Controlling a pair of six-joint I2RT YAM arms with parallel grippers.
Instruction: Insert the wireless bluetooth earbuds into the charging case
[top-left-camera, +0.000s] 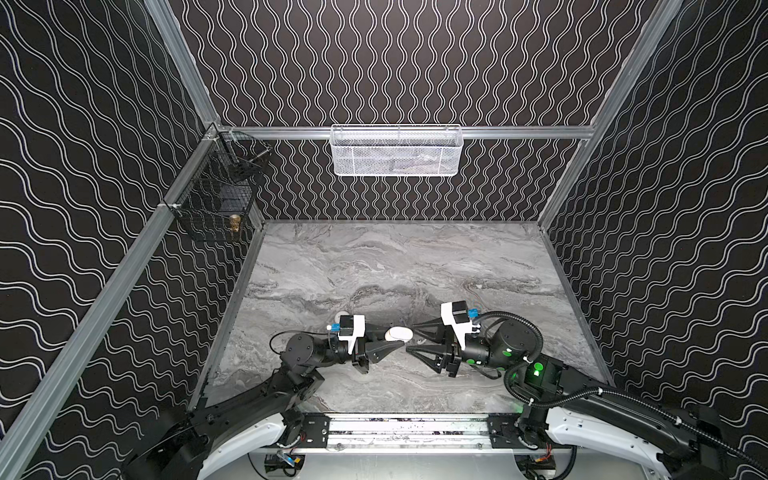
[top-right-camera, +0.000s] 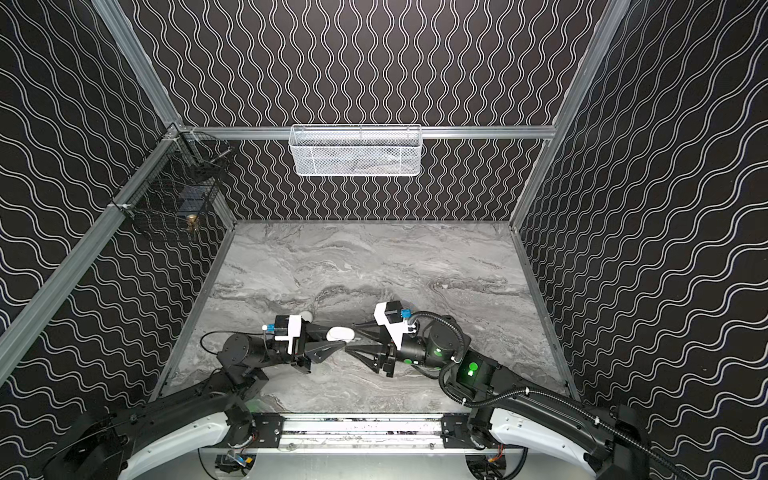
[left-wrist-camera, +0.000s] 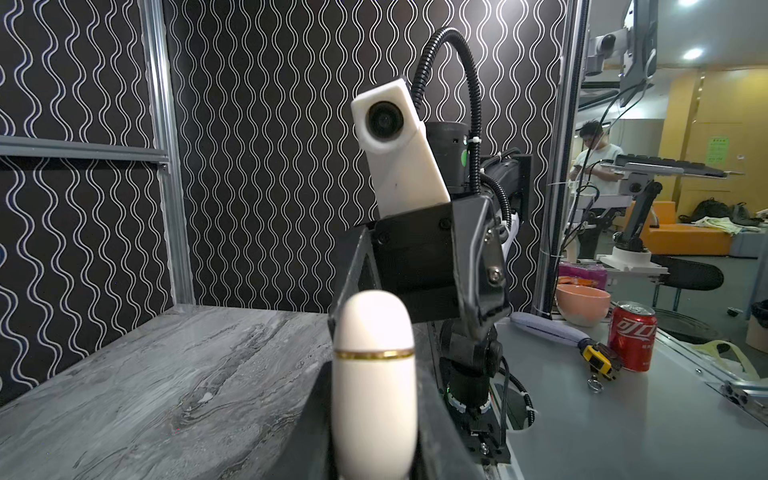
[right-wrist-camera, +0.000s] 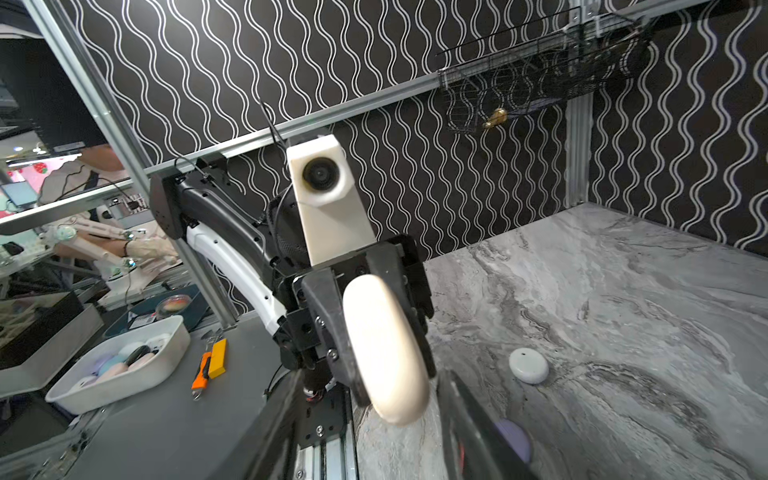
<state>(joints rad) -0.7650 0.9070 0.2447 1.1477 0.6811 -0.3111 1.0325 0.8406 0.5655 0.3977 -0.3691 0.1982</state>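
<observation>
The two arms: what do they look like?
The left arm and right arm are black with white base shells. The left end effector and right end effector each have two black triangular fingers and a white camera housing. The right arm carries a ribbed black hose and green marks.

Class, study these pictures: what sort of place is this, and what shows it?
Likely a robotics lab's test booth: a left arm and right arm mounted at a marble-look table, enclosed by patterned walls.
</observation>
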